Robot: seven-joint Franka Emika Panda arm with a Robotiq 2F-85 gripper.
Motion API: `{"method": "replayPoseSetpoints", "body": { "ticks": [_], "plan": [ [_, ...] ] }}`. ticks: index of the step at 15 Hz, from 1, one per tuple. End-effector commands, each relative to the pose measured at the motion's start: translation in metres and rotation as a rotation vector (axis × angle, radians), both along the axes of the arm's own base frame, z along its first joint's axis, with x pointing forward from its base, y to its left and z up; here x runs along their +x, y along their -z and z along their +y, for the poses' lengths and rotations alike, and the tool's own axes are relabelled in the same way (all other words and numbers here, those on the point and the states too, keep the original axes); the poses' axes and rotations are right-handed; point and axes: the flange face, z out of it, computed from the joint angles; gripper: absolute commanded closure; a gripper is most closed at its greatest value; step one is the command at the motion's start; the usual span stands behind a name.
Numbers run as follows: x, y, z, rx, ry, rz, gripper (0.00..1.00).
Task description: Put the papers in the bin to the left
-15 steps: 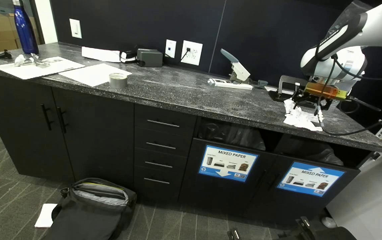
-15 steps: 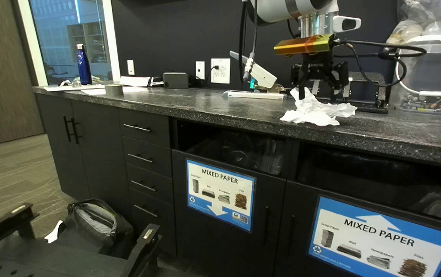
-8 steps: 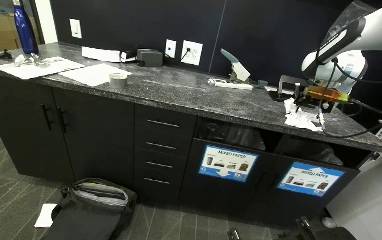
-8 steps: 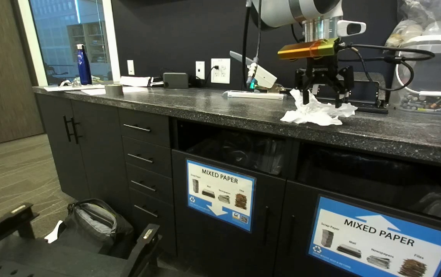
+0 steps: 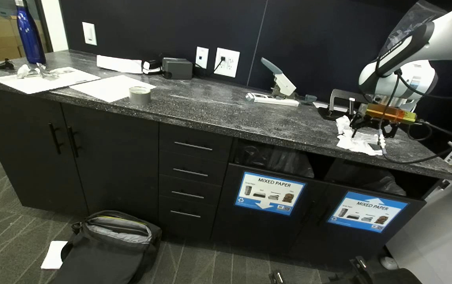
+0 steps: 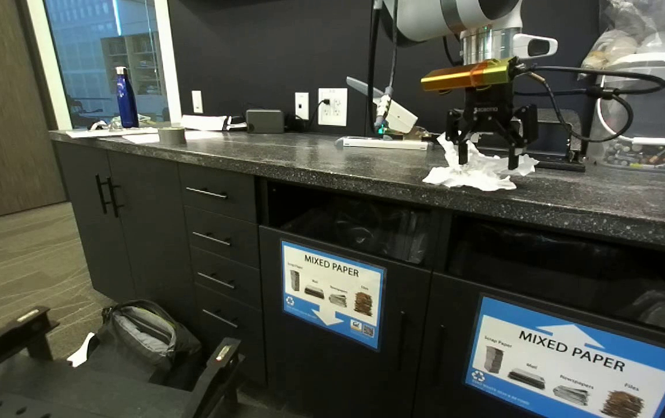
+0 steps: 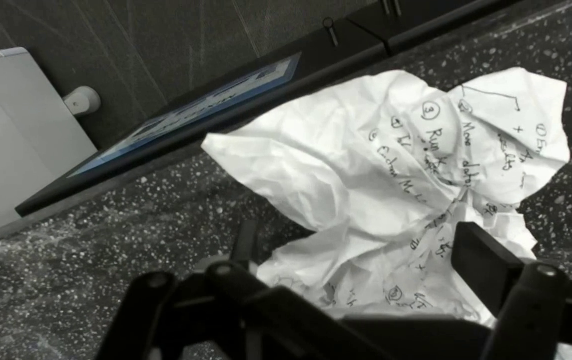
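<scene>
Lowered slightly since the earlier frame, with the gripper (image 6: 488, 160) now down at the crumpled papers (image 7: 380, 195), near the front edge of the countertop (image 5: 226, 114), toward its right corner. With jaws spread wide, holding nothing; probably about ready to pinch. Hemmed in behind by a black desk device (image 5: 332, 111). Likely cramped later by the countertop roofing the left bin (image 6: 332, 360).

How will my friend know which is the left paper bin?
Find the long speckled counter, then the four stacked drawers beneath it. Just right of those is the black left bin. The white arrow on its label points down; on the right bin, up.
</scene>
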Motion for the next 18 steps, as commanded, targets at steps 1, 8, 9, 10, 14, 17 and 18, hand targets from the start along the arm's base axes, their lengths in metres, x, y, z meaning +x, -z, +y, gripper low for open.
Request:
{"method": "replayPoseSetpoints", "body": {
  "ticks": [1,8,9,10,14,17,18],
  "plan": [
    [0.004,0.012,-0.012,0.006,-0.013,-0.019,0.00],
    [0.012,0.032,-0.036,0.012,-0.046,-0.066,0.26],
    [0.013,0.032,-0.037,0.010,-0.053,-0.068,0.34],
    [0.014,0.032,-0.036,0.007,-0.059,-0.063,0.42],
    [0.013,0.029,-0.036,0.007,-0.063,-0.029,0.73],
    [0.006,0.027,-0.036,0.016,-0.059,0.021,0.83],
    [0.001,0.025,-0.034,0.025,-0.066,0.049,0.84]
  ]
}}
